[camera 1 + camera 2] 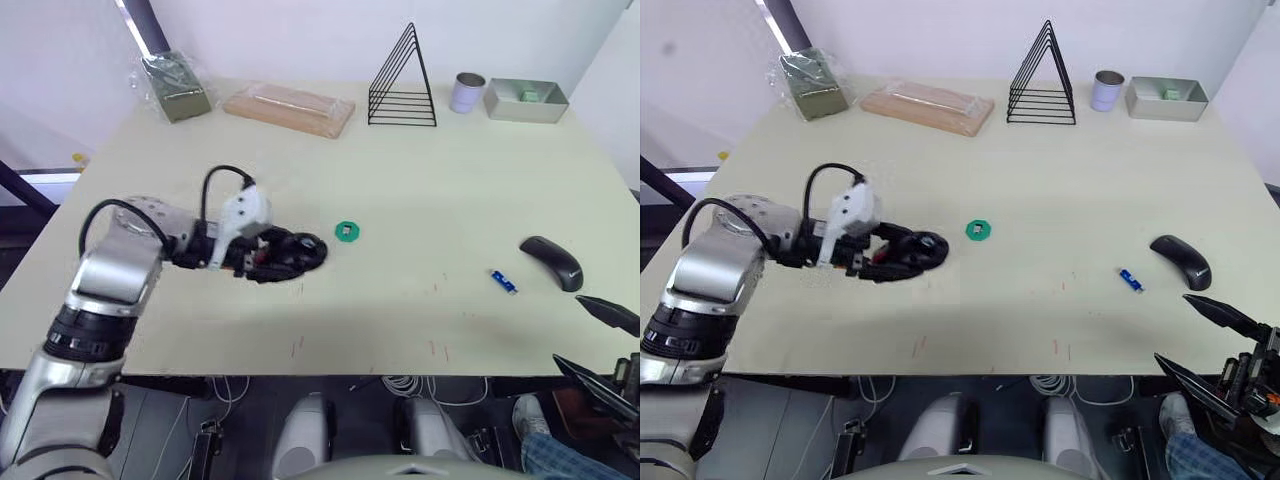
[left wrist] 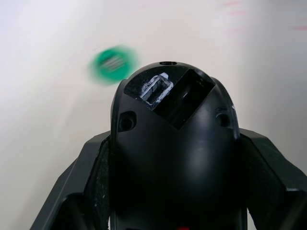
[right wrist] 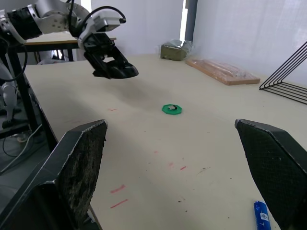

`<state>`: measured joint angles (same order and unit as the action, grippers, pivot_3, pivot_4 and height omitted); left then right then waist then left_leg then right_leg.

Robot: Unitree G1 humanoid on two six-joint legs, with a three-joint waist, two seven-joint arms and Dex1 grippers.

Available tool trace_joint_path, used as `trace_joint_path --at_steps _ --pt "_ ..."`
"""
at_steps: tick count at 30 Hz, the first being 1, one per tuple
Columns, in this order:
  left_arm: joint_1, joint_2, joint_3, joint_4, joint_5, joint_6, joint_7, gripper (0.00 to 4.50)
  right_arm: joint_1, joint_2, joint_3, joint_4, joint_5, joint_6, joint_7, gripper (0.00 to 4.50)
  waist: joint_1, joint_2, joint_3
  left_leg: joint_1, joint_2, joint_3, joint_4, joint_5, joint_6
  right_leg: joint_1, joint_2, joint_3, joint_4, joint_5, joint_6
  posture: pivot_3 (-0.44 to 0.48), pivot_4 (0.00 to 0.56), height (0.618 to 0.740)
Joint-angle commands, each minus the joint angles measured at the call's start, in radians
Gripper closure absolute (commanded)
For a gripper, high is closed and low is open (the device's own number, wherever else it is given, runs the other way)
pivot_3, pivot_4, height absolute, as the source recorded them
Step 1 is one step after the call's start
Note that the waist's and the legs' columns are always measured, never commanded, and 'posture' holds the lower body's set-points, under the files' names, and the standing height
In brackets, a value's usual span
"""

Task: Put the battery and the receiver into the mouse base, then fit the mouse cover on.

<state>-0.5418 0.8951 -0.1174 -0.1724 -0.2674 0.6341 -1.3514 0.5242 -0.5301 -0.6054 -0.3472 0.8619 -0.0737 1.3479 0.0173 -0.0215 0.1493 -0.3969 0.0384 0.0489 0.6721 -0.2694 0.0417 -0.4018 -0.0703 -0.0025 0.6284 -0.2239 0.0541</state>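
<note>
The left tool (image 1: 285,252) clamps the black oval plastic mouse base (image 2: 175,143) clear of the table (image 1: 400,170), compartments exposed for loading; the right tool (image 3: 177,182) gapes wide near the slim blue battery (image 1: 503,281).

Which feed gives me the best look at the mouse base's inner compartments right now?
The left wrist view: the mouse base sits close between the left pincer's fingers, its open compartments facing the camera. Both eye views show it small, side-on and partly hidden by the pincer. The right wrist view shows it far off, lifted above the table.

battery (image 1: 504,282) left of mouse cover (image 1: 552,263)
</note>
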Motion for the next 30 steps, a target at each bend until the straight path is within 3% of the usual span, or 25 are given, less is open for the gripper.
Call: trace_joint_path --at_steps 1,7,15,30 --pt "-0.041 -0.017 -0.117 -0.210 -0.007 0.134 0.046 1.58 0.038 -0.026 -0.049 0.000 -0.008 -0.011 0.032 0.00 0.001 0.000 0.000 0.000 0.000 0.000 0.000 0.000 0.000 0.000 0.000 0.000 0.000 0.000 0.000 0.000 0.150 0.740" --pt "-0.136 -0.081 -0.297 -0.295 0.060 0.254 0.158 1.58 0.067 -0.057 -0.093 0.014 0.002 -0.004 0.052 0.00 -0.001 0.001 0.000 0.001 -0.001 -0.001 0.001 0.000 0.000 0.001 0.001 0.000 0.000 0.000 0.000 0.000 0.150 0.740" --pt "-0.222 -0.193 -0.471 -0.260 0.128 0.308 0.246 1.58 0.093 -0.070 -0.125 0.016 0.002 0.015 0.057 0.00 0.002 0.001 0.000 0.000 -0.001 -0.001 0.001 0.000 0.000 0.001 0.001 0.000 0.000 0.000 0.000 0.000 0.150 0.740" --pt "-0.350 -0.384 -0.643 -0.100 0.199 0.335 0.324 1.58 0.099 -0.078 -0.122 0.026 -0.019 0.019 0.063 0.00 0.000 0.001 0.000 0.000 -0.001 -0.002 0.002 0.000 0.000 0.002 0.002 0.001 -0.001 0.000 0.000 0.000 0.150 0.740"
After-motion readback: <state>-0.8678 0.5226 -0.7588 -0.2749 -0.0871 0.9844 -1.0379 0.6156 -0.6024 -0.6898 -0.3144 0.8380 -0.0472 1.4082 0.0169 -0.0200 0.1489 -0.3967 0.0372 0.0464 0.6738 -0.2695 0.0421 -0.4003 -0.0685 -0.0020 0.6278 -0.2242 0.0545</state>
